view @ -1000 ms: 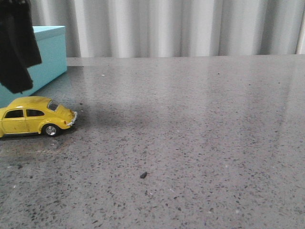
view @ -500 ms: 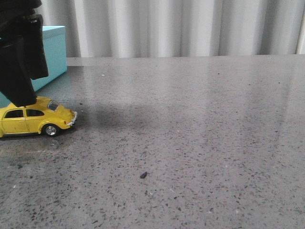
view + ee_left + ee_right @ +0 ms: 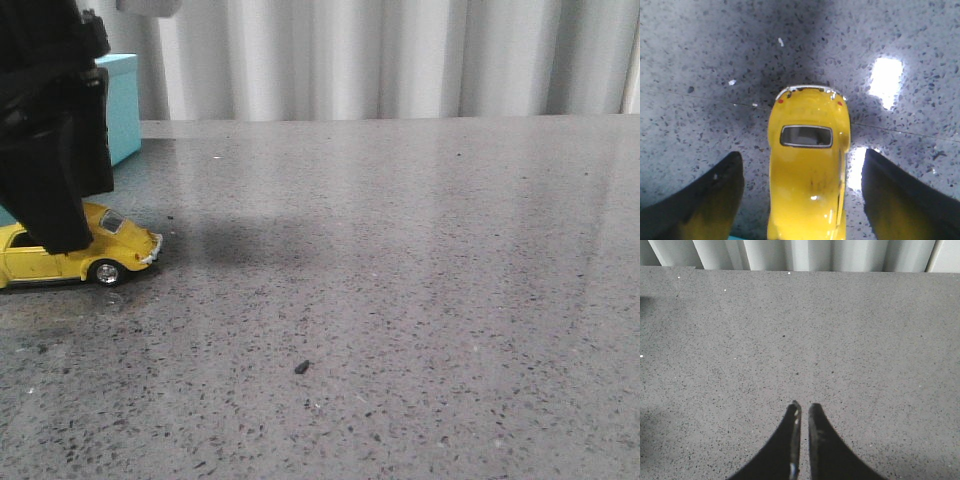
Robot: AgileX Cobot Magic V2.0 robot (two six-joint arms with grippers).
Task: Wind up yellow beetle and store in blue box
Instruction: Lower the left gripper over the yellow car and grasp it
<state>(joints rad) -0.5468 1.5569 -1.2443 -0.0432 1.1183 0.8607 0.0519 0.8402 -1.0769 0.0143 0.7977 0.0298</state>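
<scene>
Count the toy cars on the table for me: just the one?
1. The yellow beetle sits at the table's left edge in front of the blue box, between the open jaws of the left gripper. The arm hides some table there.

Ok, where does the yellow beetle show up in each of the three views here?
Front view: the yellow beetle sits at the left edge on the table, partly hidden behind the left gripper.
Left wrist view: it fills the lower centre, seen from above, between the open fingers, untouched.
Right wrist view: not in it; only bare table and the right gripper.
Shared landmark: the car's chrome bumper.
</scene>
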